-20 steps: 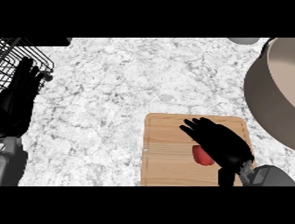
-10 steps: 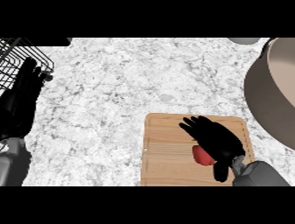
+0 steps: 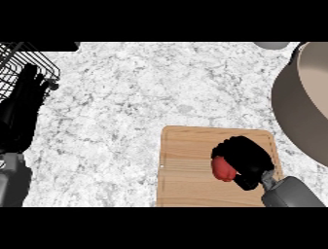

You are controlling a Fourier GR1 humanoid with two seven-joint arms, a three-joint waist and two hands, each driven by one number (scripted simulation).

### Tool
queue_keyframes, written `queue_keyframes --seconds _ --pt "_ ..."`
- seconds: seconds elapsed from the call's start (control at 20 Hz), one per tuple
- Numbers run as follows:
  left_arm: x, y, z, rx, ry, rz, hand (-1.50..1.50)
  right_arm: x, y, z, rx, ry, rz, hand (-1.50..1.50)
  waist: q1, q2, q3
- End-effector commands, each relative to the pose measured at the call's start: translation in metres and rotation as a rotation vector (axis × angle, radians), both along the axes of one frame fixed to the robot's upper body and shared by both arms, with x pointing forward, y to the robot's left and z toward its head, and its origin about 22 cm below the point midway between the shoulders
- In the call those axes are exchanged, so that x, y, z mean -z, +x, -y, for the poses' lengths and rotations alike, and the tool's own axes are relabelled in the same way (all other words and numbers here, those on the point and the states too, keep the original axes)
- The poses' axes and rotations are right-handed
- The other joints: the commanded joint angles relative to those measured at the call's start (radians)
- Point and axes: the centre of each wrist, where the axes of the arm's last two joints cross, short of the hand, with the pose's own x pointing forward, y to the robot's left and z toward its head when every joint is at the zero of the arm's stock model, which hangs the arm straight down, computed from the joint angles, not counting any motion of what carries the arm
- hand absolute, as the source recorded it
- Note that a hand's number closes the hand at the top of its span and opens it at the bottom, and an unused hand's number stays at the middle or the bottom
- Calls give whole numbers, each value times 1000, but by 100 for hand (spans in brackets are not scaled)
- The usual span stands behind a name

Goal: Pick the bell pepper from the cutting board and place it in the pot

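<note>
A red bell pepper [image 3: 222, 169] lies on the wooden cutting board [image 3: 184, 165] at the lower middle of the head view. My right hand [image 3: 244, 156] sits over it with fingers curled round it, hiding most of the pepper; only its left side shows. The large grey-brown pot [image 3: 317, 102] fills the right edge, just beyond the board's right side. My left hand [image 3: 19, 104] rests open at the left edge, fingers pointing up, beside the wire rack.
A black wire dish rack [image 3: 5, 63] stands at the upper left. The marble counter [image 3: 159, 82] spreads between the rack and the pot. A small grey object [image 3: 270, 44] peeks in at the top right.
My right hand's fingers have curled in from a stretched pose and closed round the bell pepper. The left hand has not moved.
</note>
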Motion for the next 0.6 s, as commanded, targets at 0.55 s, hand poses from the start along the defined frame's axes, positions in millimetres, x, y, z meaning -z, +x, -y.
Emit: queue_keyframes --seconds 0.55 --pt "-8 6 9 -40 3 1 0 18 -68 1 4 180 -61 150 -38 -6 -1"
